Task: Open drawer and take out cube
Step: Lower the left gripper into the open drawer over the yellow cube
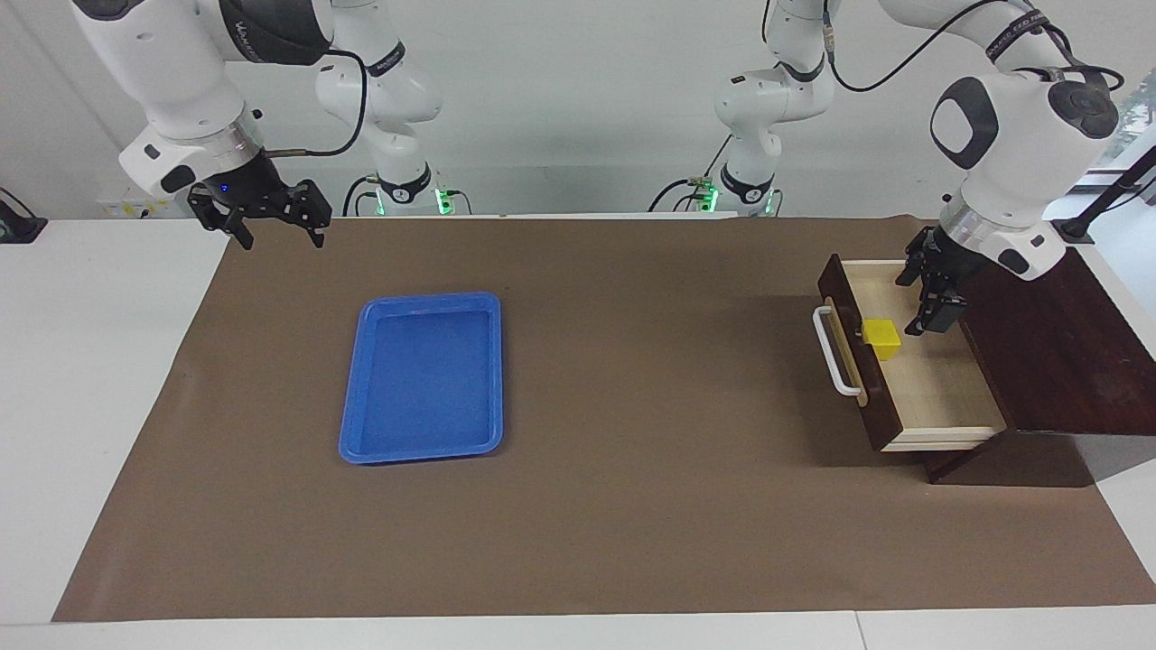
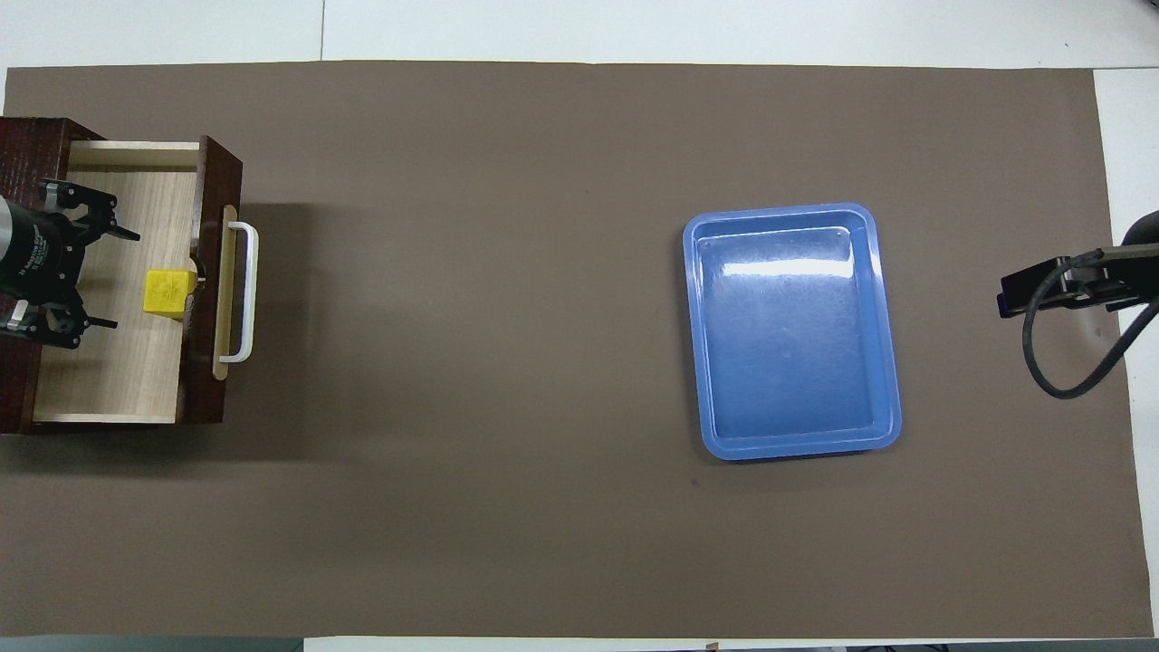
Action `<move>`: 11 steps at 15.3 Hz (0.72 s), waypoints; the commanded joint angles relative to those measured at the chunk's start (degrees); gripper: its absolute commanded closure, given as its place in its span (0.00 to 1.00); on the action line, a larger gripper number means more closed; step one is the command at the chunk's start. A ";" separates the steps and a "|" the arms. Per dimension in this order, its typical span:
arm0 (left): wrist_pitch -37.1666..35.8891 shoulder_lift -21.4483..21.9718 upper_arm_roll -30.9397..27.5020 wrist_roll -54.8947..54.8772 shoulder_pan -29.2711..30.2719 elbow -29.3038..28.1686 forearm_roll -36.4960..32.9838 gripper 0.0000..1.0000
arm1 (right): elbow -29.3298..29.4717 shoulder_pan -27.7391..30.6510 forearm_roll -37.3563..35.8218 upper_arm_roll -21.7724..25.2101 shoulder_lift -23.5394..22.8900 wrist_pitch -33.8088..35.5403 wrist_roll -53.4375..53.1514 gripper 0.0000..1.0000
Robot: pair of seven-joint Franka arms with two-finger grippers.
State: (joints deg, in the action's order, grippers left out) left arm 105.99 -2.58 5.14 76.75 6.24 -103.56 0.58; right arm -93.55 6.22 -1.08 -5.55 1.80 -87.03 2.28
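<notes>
Drawer (image 1: 912, 361) stands pulled open at the right of the facing view, its white handle (image 1: 835, 352) toward the table's middle. The cube (image 1: 881, 337) sits inside on the pale floor, against the front panel. The left gripper (image 1: 926, 302) hangs over the drawer just beside the cube, jaws wide, holding nothing. The right gripper (image 1: 275, 226) waits at upper left, jaws wide and empty, above the mat's (image 1: 632, 506) edge. A tray (image 1: 352, 424) lies left of centre.

facing: high, across table, toward robots | overhead: steeply down above robots' end | shared: blue tray (image 1: 422, 376) (image 2: 790, 330); half-turn apart
</notes>
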 commanded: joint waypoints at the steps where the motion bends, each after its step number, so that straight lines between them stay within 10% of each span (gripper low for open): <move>1: 2.38 -1.37 -0.04 6.13 0.00 -1.38 -1.36 0.00 | -1.02 0.72 0.90 -0.43 1.01 -0.42 -0.96 0.00; 11: 8.71 -1.20 -0.04 9.11 -0.79 -8.06 -5.06 0.00 | -1.02 0.64 0.90 -0.43 1.01 -0.42 -0.96 0.00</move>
State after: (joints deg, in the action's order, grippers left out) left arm 112.81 -4.84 5.30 83.52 6.20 -109.25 -3.31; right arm -93.55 6.23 -1.08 -5.48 1.80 -87.03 2.28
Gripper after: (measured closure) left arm 0.000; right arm 0.000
